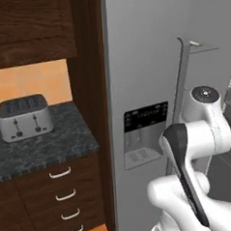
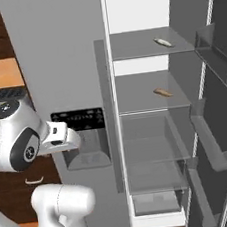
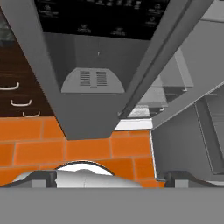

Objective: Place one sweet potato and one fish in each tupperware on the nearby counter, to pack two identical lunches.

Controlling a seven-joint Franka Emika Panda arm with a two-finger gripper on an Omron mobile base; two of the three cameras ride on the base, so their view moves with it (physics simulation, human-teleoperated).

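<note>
The fridge stands open on its right side. A pale grey fish (image 2: 163, 42) lies on the upper shelf and a brown sweet potato (image 2: 162, 92) on the shelf below. My gripper (image 3: 113, 178) is open, its fingertips (image 3: 43, 176) far apart with nothing between them. It hangs low in front of the closed left fridge door (image 3: 65, 87) and faces the orange floor tiles. The black speckled counter (image 1: 51, 145) lies to the left of the fridge. The tupperware is out of view.
A silver toaster (image 1: 24, 118) stands on the counter, over dark drawers (image 1: 64, 193) with curved handles. The closed door carries a black dispenser panel (image 2: 83, 134). The open right door (image 2: 222, 122) with its bins juts out at the right. Clear drawers (image 2: 156, 176) fill the fridge's lower part.
</note>
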